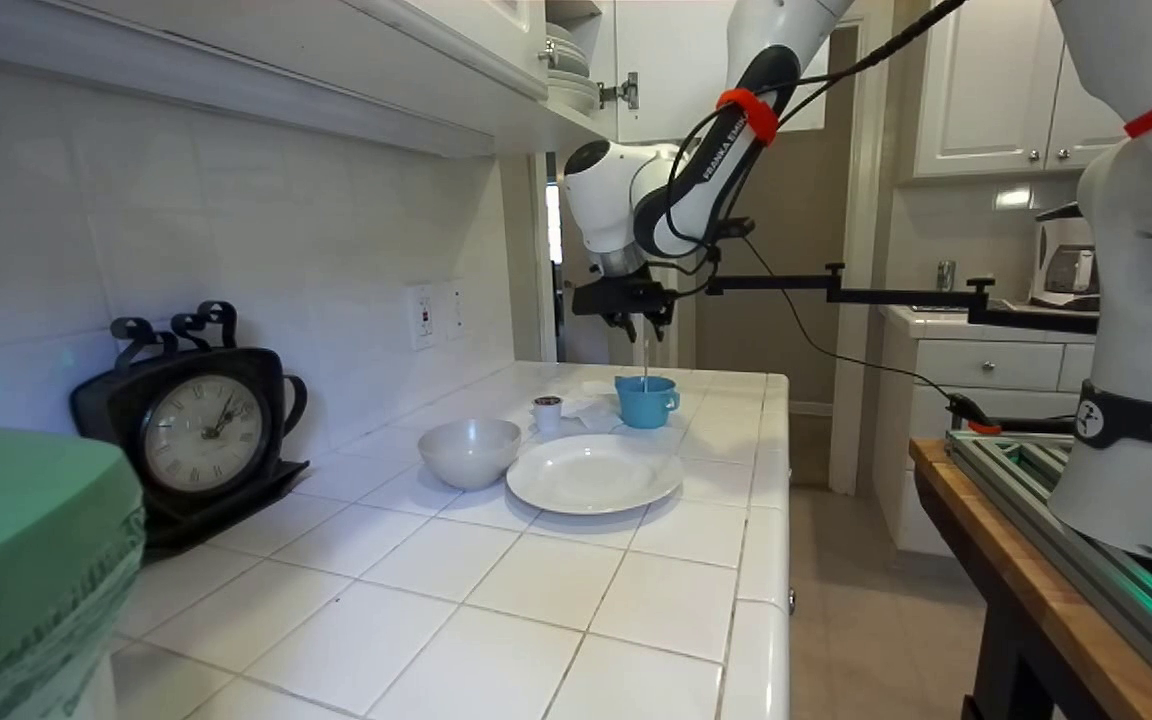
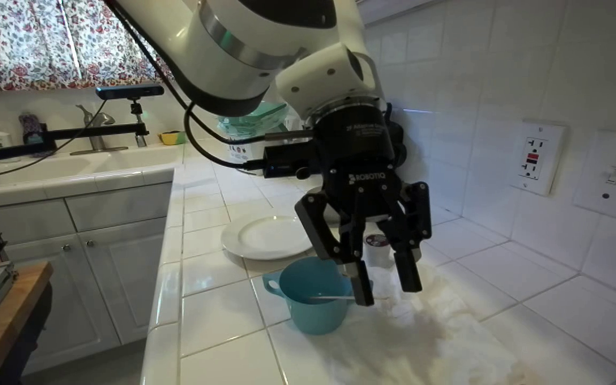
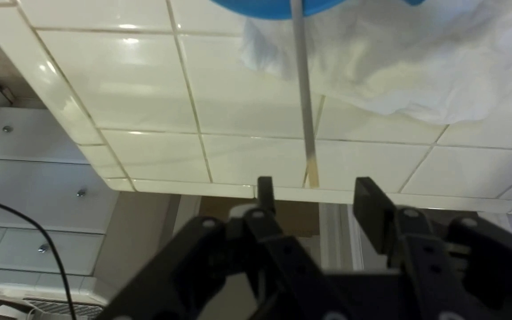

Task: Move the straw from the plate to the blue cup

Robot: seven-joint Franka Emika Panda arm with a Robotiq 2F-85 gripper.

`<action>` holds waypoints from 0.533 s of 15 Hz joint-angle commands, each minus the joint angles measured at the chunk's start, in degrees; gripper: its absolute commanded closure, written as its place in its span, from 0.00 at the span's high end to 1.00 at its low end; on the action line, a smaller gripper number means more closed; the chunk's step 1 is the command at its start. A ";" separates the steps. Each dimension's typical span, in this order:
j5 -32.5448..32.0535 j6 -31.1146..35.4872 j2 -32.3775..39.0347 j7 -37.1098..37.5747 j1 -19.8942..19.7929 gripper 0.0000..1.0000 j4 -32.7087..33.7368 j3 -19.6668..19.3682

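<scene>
Gripper [image 3: 315, 190] above straw [image 3: 304, 89] (in blue cup [image 2: 314, 316]).

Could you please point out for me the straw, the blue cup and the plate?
Straw [image 3: 305, 93], wrist view: the middle of its visible length.
Blue cup [image 1: 647, 407], in an exterior view: its outer wall.
Plate [image 1: 594, 475], in an exterior view: its bare middle.

Tiled counter [image 1: 526, 575] bears plate [image 1: 596, 477]; bowl [image 1: 469, 455]; clock [image 1: 198, 432]; blue cup [image 1: 646, 406]; whitish cup [image 1: 547, 416]; crumpled white sheet [image 3: 416, 80].
</scene>
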 commanded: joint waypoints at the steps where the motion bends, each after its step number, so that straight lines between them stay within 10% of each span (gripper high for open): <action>1: -2.62 -0.29 -2.84 1.18 0.45 0.84 -1.71 0.21; 3: -3.07 0.32 -4.91 -0.13 0.26 0.98 -2.97 0.75; 8: -2.94 1.79 -9.78 -9.37 -1.13 1.00 -7.60 2.64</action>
